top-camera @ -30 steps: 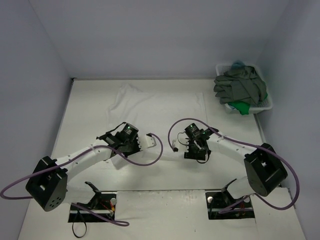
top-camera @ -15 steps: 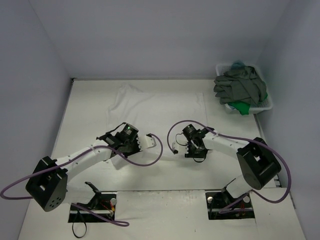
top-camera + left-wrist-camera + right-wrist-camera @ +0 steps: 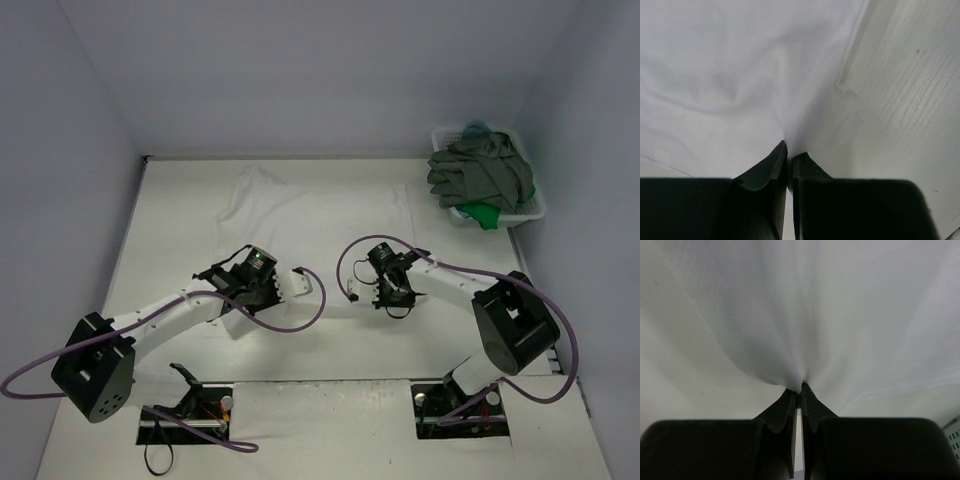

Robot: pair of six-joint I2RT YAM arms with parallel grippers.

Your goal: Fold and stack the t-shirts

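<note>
step in hand: first fold of the white t-shirt, at the grasp stage. no shirt is folded or stacked yet.

tool state: the left gripper has its dark wedge-shaped fingers pressed together on a pinch of the shirt's near edge. creases fan out just ahead of the tips. the right gripper is likewise clamped on the same shirt, with a pucker of fabric drawn down between its tips. the two holds sit apart along the near hem.

location: the shirt lies spread on the table, running away ahead of both grippers, sleeves at the far end. the dark grey t-shirt and the green t-shirt are heaped in the basket, well beyond the right gripper and off to its right.

next move, as judged: both arms should lift the hem together and carry it forward over the body of the shirt, keeping level so the fold line stays straight. uneven travel would skew the fold, and so shallow a pinch could slip.

materials: the shirt is thin, soft and matte, with a fine weave and a stitched hem line showing in the right wrist view. it should drape and sag between the holds. the table is white-painted with visible grain and scuffs to the right of the left gripper. the basket is rigid white lattice.
</note>
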